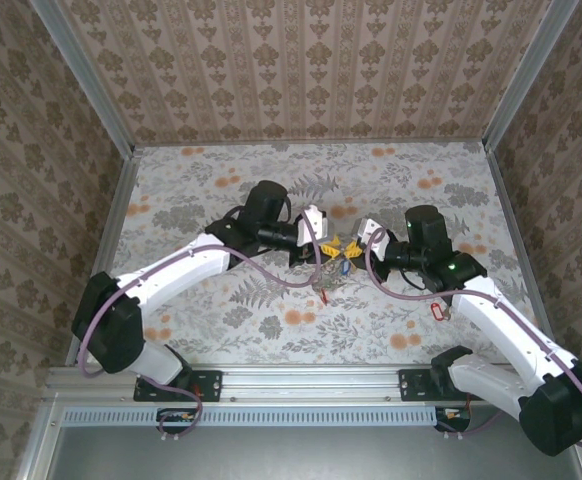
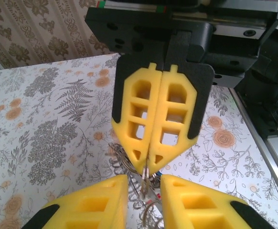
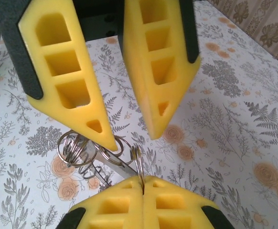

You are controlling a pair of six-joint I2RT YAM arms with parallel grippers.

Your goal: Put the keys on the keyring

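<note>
Over the middle of the table my two grippers meet tip to tip. My right gripper [image 3: 142, 183] [image 1: 348, 251] is shut on a thin double-wire metal ring [image 3: 139, 162] [image 2: 147, 174] held edge-on. My left gripper [image 2: 144, 191] [image 3: 131, 139] [image 1: 330, 247] is open, its fingers standing either side of that ring without touching it. From the ring hangs a bunch of rings [image 3: 75, 148] with a flat key blade [image 3: 123, 165] and a coil-textured loop, the keyring [image 2: 118, 160]. The bunch [image 1: 326, 286] dangles below both grippers. A key with a red tag [image 1: 436, 312] lies by the right arm.
The floral table surface [image 1: 221, 190] is fenced by patterned walls on three sides. A metal rail [image 1: 301, 382] runs along the near edge, with both arm bases on it.
</note>
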